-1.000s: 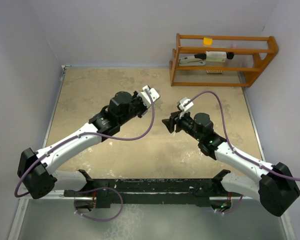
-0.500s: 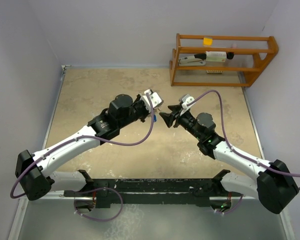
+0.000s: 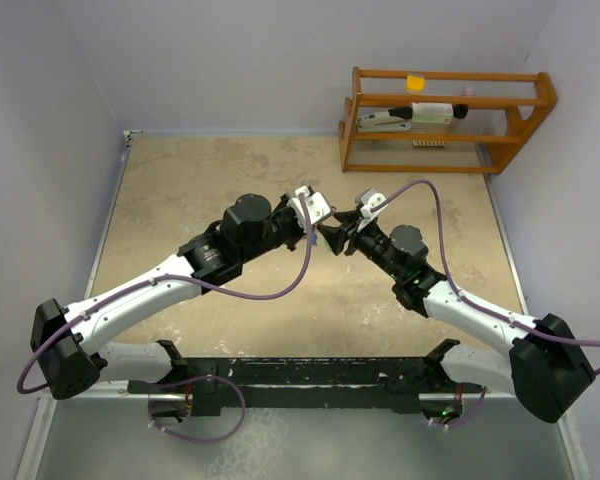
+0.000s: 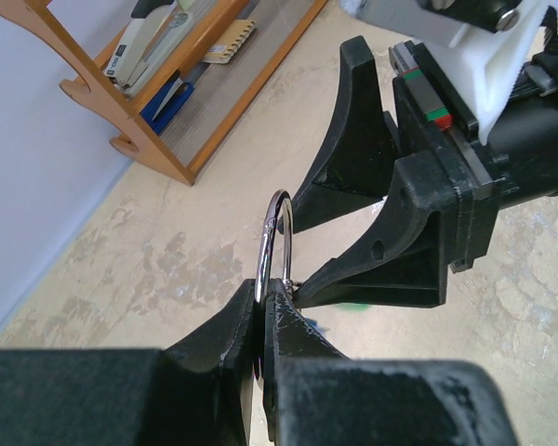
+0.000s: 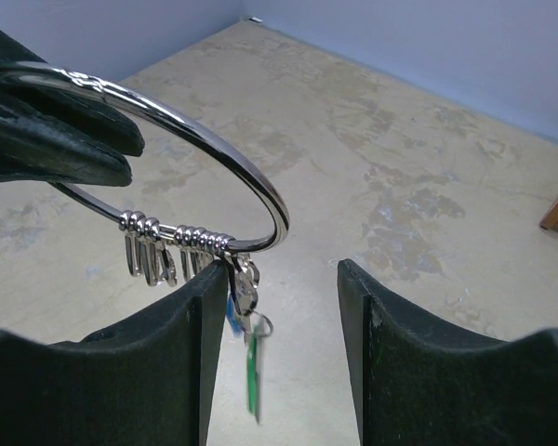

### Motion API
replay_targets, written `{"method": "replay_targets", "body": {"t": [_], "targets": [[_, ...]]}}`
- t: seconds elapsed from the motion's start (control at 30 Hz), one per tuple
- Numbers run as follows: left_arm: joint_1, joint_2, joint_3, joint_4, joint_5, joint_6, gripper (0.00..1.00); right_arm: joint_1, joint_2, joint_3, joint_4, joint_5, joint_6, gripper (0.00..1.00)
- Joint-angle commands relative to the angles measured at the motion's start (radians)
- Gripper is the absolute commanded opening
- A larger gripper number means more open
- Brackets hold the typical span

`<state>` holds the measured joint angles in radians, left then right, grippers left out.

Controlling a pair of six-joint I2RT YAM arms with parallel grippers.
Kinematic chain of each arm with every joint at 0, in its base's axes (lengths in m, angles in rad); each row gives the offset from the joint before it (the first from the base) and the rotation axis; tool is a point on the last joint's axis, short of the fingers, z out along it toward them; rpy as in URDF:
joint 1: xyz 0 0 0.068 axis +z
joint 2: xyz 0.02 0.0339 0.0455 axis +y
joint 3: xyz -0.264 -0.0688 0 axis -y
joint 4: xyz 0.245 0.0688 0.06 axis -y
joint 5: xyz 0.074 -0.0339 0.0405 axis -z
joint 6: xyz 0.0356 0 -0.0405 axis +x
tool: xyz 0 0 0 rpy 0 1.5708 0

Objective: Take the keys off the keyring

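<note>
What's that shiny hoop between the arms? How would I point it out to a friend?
Look over the middle of the table. There the left claw pinches a thin silver wire ring, the keyring, in front of the open right claw. It is the only bright metal loop there, with keys, one green, dangling from it.

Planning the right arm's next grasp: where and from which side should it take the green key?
Probably the green key at its lower end, coming level with the open right end effector: it dangles lowest below the keyring, away from the left end effector pinching it.
</note>
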<state>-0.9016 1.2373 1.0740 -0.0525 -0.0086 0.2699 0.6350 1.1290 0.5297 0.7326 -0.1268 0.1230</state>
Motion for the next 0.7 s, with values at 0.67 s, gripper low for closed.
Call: {"method": "replay_targets", "body": {"t": [0.67], "targets": [[-0.035,-0.078,0.056,0.062,-0.127,0.026,0.00,0.008,0.002,0.003,0.023,-0.021,-0.001,0.51]]}}
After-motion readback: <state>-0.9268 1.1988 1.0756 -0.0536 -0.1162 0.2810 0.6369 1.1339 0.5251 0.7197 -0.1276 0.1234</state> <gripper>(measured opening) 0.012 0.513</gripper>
